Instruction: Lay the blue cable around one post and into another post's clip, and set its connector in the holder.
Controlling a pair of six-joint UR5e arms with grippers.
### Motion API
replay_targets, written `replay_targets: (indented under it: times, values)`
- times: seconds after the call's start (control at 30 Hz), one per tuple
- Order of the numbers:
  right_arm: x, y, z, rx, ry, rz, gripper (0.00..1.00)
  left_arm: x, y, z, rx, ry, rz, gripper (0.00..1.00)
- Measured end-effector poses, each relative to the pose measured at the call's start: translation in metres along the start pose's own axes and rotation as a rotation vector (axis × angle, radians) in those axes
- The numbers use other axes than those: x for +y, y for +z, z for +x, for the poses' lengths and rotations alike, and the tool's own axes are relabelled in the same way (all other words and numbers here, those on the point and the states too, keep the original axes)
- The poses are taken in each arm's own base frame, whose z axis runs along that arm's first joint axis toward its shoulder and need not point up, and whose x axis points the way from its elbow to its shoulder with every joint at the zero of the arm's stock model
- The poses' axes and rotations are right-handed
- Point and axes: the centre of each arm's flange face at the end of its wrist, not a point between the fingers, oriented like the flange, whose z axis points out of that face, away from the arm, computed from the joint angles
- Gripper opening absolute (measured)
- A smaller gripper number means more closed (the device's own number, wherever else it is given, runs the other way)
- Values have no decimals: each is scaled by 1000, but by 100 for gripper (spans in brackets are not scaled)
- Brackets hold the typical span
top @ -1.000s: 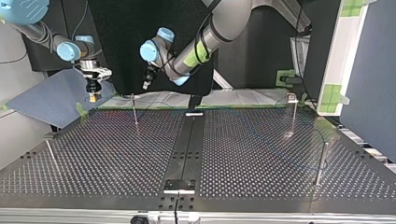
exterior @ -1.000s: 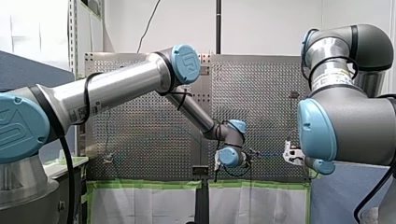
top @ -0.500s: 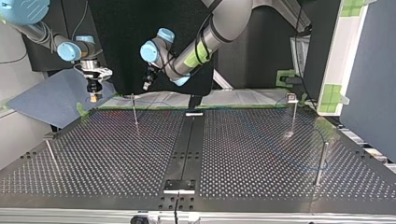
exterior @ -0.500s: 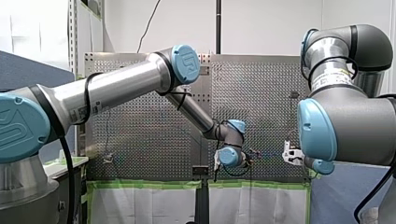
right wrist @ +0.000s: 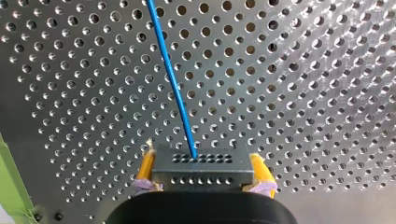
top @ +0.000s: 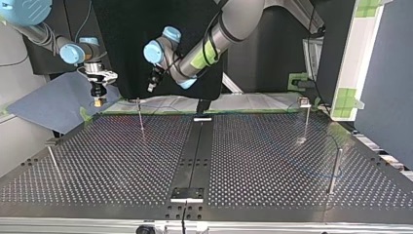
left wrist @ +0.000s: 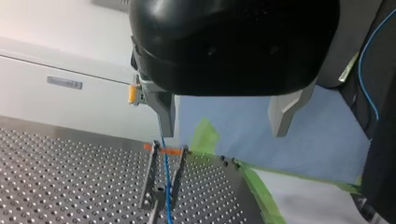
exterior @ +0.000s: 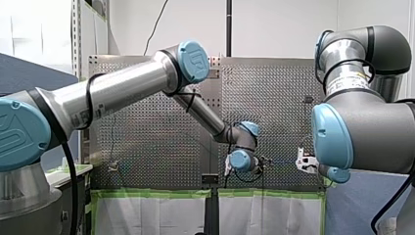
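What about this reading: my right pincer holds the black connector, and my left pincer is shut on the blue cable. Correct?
No. In the left wrist view my left pincer is open, not shut on the blue cable. My right pincer does hold the black connector.

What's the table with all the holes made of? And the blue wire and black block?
The table looks like brushed metal: grey and glinting. The blue cable seems smooth plastic-coated wire; it bends gently. The connector looks like matte black plastic, perhaps.

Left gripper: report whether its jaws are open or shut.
Open. In the left wrist view, my left gripper's jaws stand wide apart, with nothing held between them.
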Motion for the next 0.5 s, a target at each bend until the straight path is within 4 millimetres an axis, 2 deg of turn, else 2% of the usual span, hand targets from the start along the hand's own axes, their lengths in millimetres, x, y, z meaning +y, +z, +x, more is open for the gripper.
replay_targets:
  times: [0.27,0.5]
  values:
    - [0,0,0,3,0,0,0,4,-15,-28,-55,-16,1,100]
    - [-2,1,0,1,1,3,0,19,-25,-56,-120,-67,-10,100]
